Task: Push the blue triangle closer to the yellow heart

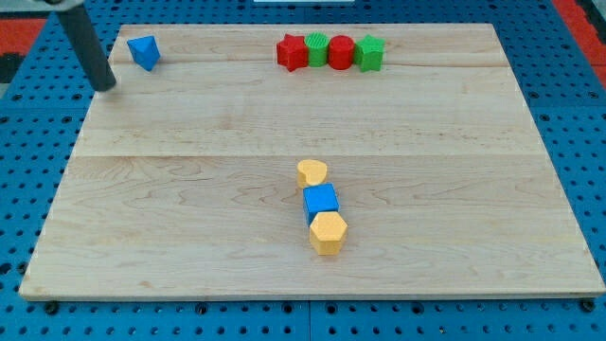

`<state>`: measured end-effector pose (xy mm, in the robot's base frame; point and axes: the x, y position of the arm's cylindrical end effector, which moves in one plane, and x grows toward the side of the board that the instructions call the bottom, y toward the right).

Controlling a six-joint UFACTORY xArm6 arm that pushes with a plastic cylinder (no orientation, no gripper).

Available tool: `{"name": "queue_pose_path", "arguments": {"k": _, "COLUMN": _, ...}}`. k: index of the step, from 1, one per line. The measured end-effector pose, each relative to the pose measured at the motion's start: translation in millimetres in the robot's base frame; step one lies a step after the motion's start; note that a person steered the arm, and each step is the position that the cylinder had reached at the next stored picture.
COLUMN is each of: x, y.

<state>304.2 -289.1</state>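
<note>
The blue triangle (pixel 144 52) lies near the top left corner of the wooden board (pixel 189 189). The yellow heart (pixel 311 173) lies at the middle of the board, far down and to the right of the triangle. My tip (pixel 105 86) is at the board's left edge, just left of and below the blue triangle, with a small gap between them. The dark rod rises up and to the left from the tip.
A blue cube (pixel 321 200) touches the heart from below, with a yellow hexagon (pixel 329 232) under it. Along the top edge stand a red star (pixel 292 52), a green block (pixel 316 45), a red cylinder (pixel 341 51) and a green block (pixel 370 54) in a row.
</note>
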Motion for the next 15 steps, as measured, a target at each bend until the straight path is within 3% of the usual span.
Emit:
{"name": "queue_pose_path", "arguments": {"k": 1, "x": -34, "y": -15}}
{"name": "queue_pose_path", "arguments": {"k": 2, "x": -52, "y": 8}}
{"name": "queue_pose_path", "arguments": {"k": 4, "x": -52, "y": 65}}
{"name": "queue_pose_path", "arguments": {"k": 9, "x": -52, "y": 59}}
{"name": "queue_pose_path", "arguments": {"k": 11, "x": -6, "y": 62}}
{"name": "queue_pose_path", "arguments": {"k": 13, "x": -72, "y": 33}}
{"name": "queue_pose_path", "arguments": {"k": 14, "x": -84, "y": 64}}
{"name": "queue_pose_path", "arguments": {"k": 15, "x": -52, "y": 106}}
